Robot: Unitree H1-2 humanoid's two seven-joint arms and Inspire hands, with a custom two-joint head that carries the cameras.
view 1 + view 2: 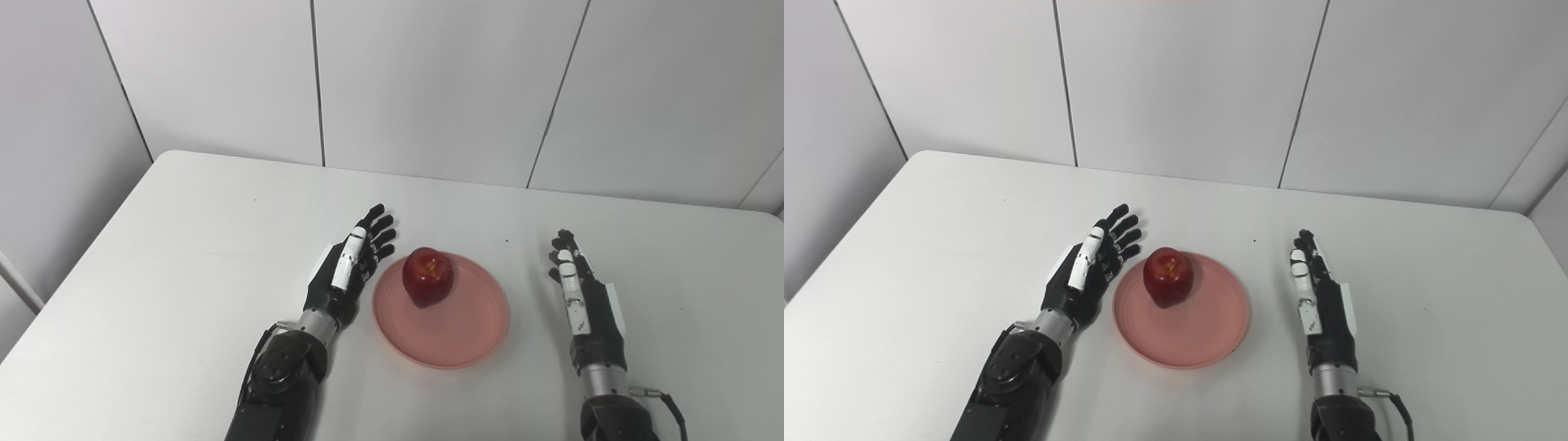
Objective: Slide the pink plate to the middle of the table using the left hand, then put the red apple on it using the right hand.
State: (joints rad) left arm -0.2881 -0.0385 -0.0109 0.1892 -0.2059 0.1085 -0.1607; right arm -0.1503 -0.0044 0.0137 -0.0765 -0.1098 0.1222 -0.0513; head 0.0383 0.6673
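A pink plate (465, 331) lies on the white table near its middle, between my two hands. A red apple (428, 277) rests on the far left part of the plate. My left hand (352, 263) lies just left of the plate's rim, fingers stretched out and apart, holding nothing. My right hand (579, 288) rests on the table to the right of the plate, a clear gap away from it, fingers extended and empty.
The white table (184, 257) runs to a rounded far edge against grey wall panels. Its left edge slopes down toward the front left. No other objects lie on it.
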